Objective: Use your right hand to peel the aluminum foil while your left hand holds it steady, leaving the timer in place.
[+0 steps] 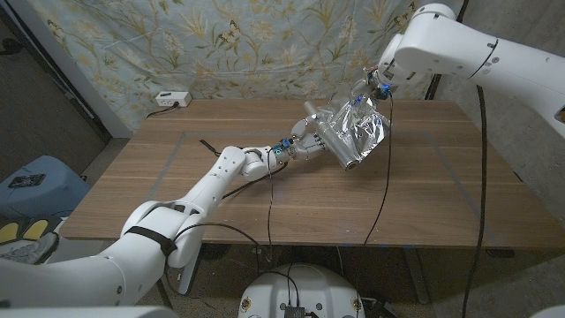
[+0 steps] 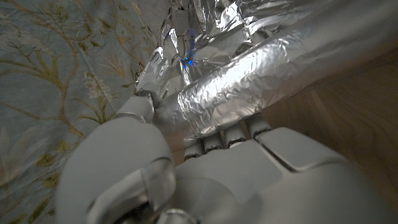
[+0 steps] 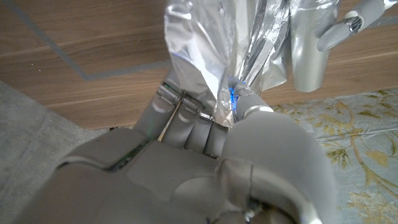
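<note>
Right hand (image 1: 378,88) pinched the crinkled silver foil sheet (image 1: 360,126) above the silver foil roll (image 1: 334,144), which left hand (image 1: 303,141) gripped, lying diagonally.

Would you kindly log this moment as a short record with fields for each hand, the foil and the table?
left hand: grips the foil roll
right hand: pinches the loose foil sheet, raised above the table
foil: sheet partly pulled off the roll, crinkled, stretched between both hands
table: wooden; white timer at its far left corner, apart from both hands
</note>
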{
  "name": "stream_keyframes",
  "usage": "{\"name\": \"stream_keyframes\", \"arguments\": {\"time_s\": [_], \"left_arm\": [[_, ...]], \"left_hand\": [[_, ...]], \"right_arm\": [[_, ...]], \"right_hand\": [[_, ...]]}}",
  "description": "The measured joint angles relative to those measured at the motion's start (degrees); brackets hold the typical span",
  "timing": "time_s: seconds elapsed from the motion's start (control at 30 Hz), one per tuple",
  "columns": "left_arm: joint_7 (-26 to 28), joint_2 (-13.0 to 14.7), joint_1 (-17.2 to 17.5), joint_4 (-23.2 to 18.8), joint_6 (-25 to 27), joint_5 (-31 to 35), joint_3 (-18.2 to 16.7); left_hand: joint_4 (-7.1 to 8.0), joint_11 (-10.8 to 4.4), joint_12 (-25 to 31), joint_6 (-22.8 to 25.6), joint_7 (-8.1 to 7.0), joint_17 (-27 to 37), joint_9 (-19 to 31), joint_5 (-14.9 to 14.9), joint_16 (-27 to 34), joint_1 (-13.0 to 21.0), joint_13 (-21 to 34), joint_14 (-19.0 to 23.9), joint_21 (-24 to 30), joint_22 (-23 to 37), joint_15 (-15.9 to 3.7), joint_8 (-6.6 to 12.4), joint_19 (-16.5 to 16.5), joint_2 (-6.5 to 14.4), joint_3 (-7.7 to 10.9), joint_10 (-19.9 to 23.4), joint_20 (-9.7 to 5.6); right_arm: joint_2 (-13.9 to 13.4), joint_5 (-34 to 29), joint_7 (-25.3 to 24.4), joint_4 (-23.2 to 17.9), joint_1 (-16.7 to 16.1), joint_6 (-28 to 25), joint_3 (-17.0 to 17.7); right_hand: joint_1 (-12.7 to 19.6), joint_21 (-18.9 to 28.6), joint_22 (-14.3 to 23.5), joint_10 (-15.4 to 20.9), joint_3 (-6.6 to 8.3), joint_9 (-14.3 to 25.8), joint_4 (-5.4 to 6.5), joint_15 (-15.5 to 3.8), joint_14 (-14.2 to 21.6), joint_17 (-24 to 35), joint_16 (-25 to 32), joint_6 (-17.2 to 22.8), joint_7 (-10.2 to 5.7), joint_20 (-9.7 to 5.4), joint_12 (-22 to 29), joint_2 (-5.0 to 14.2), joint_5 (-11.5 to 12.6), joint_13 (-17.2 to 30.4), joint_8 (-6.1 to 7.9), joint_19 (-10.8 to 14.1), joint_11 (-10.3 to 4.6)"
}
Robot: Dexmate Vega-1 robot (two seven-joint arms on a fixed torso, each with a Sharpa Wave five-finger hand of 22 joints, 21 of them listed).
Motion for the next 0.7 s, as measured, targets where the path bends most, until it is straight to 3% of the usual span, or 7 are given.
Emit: {"name": "stream_keyframes", "arguments": {"time_s": [0.13, 0.17, 0.37, 0.5, 0.7], "left_arm": [[0.0, 0.2, 0.4, -0.7, 0.0, 0.0, 0.0], [0.6, 0.2, 0.5, -0.7, 1.2, 0.1, 0.0], [0.6, 0.3, 0.9, -1.1, 1.2, 0.1, -0.1], [1.0, 0.3, 1.0, -1.2, 2.2, -0.2, -0.1], [-1.0, 0.4, 0.7, -0.6, 2.7, -0.1, 0.6]], "left_hand": [[0.00, 0.00, 0.0, 0.0, 0.00, 0.0, 0.0, 0.0, 0.0, 0.0, 0.0, 0.0, 0.0, 0.0, 0.00, 0.00, 0.0, 0.0, 0.00, 0.0, 0.00], [0.00, 0.00, 0.0, 0.0, 0.00, 0.0, 0.0, 0.0, 0.0, 0.0, 0.0, 0.0, 0.0, 0.0, 0.00, 0.00, 0.0, 0.0, 0.00, 0.0, 0.00], [0.00, -0.01, 0.0, 0.0, 0.02, -0.3, 0.0, 0.0, 0.0, 0.0, 0.0, 0.0, 0.0, 0.0, 0.00, -0.35, 0.0, 0.0, 0.00, 0.0, 0.00], [0.19, 1.61, -1.2, -3.2, 0.41, -0.3, -0.1, 0.0, -0.2, -0.4, 0.1, -0.9, 0.0, 0.0, 0.84, -1.44, -0.2, -0.4, -0.19, -2.1, 0.17], [0.81, 5.14, -4.4, -13.5, 1.77, -0.5, -0.8, -0.9, -2.9, -2.6, 0.1, -7.6, -1.7, 0.0, 5.48, -3.30, -2.5, -2.6, -2.40, -10.3, 2.70]], "right_arm": [[0.0, -1.4, 1.4, 0.0, 0.0, 0.0, 0.0], [0.0, -1.8, 1.8, 1.8, -2.8, 0.0, 2.5], [0.0, -2.5, 2.6, 1.8, -2.8, 0.0, 2.5], [0.0, -2.4, 2.6, 4.4, -4.0, 0.0, 3.7], [-0.2, 0.1, 0.8, 5.5, -3.5, 0.0, 3.3]], "right_hand": [[0.1, 0.4, 0.0, 0.0, 0.05, 0.0, 0.05, 0.00, 0.0, 0.0, -0.4, 0.0, 0.00, 0.00, 0.0, -0.07, -0.2, 0.0, 0.00, 0.0, 0.00], [0.1, 0.3, 0.0, 0.0, 0.05, 0.0, 0.05, 0.00, 0.0, 0.1, -0.4, 0.0, 0.00, 0.00, 0.0, -0.07, -0.2, 0.0, 0.00, 0.0, 0.00], [-0.2, 0.4, 0.0, 0.0, 0.05, 0.0, 0.05, -0.12, 0.1, 0.2, -0.5, 0.0, -0.01, -0.20, 0.0, -0.34, -0.2, 0.0, 0.00, -0.4, 0.00], [-0.3, 0.4, 0.0, 0.0, 0.05, 0.3, 0.05, -0.15, 0.2, 0.2, -0.5, 0.0, -0.02, -0.20, 0.0, -0.25, -0.2, 0.0, -0.07, -0.4, 0.00], [-0.3, 0.4, 0.0, 0.0, 0.22, 0.3, -0.12, -0.14, 0.2, 0.2, -0.5, 0.0, -0.02, -0.19, 0.0, 0.05, -0.2, 0.0, -0.49, -0.4, 0.00]]}}
